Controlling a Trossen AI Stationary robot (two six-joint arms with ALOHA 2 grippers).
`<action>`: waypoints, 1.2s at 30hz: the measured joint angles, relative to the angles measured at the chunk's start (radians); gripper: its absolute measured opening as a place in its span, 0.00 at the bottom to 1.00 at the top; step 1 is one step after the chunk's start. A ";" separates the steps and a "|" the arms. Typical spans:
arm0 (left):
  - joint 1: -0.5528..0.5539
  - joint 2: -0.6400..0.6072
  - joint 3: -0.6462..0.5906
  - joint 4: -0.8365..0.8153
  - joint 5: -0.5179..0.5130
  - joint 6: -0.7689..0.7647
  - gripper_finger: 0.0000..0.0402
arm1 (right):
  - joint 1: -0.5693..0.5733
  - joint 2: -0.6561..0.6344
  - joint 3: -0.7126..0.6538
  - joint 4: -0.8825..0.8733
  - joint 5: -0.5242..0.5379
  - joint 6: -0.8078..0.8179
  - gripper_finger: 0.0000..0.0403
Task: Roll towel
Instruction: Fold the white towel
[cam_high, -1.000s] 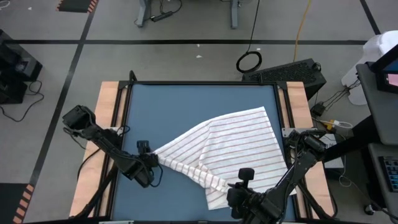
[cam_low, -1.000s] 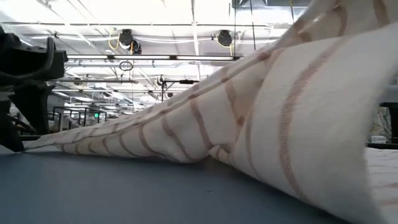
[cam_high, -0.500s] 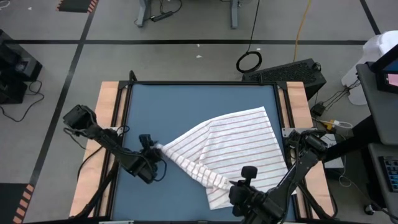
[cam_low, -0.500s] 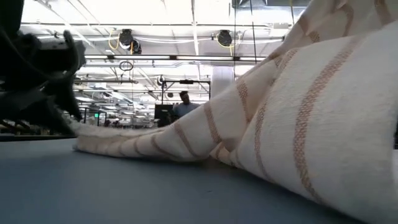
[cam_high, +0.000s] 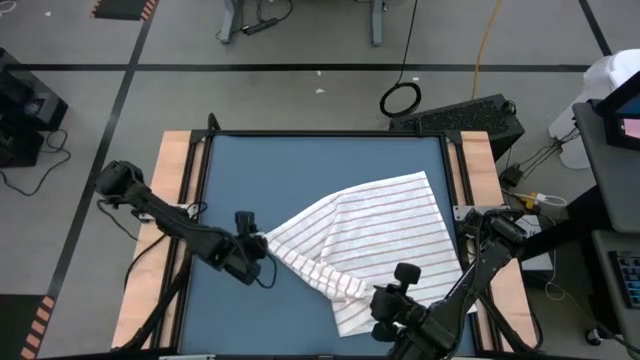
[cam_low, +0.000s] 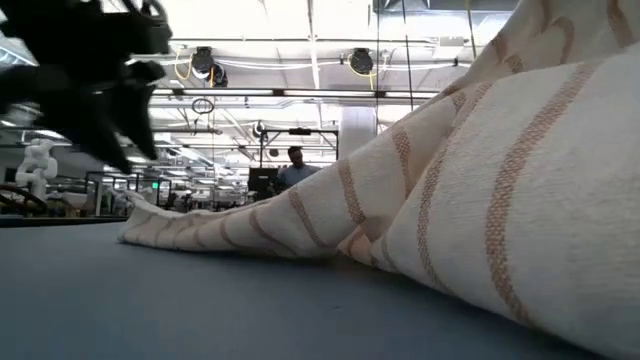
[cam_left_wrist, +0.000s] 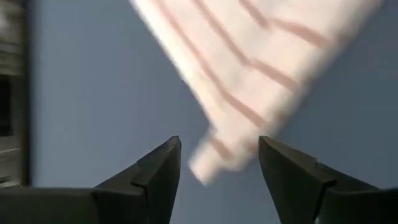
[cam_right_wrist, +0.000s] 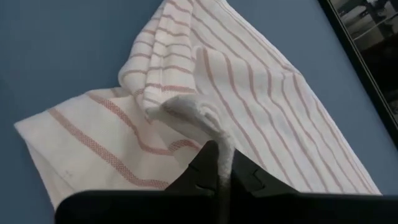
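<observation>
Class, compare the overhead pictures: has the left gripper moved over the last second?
Yes. The left gripper has shifted rightward, away from the table's left wooden edge, following the towel corner, which lies below its open fingers.

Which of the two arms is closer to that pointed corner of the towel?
Left. The left gripper has open jaws above the towel corner; the right gripper pinches a fold farther along.
</observation>
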 joint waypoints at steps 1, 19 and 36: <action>-0.011 -0.001 0.000 -0.021 0.019 0.001 0.54 | 0.000 0.000 0.000 -0.001 -0.001 0.000 0.00; 0.028 0.012 -0.160 0.164 -0.061 0.307 0.54 | 0.000 0.000 0.000 0.000 0.000 -0.027 0.00; 0.102 0.012 -0.187 0.251 0.029 0.288 0.03 | 0.001 0.000 0.000 0.006 0.000 -0.029 0.00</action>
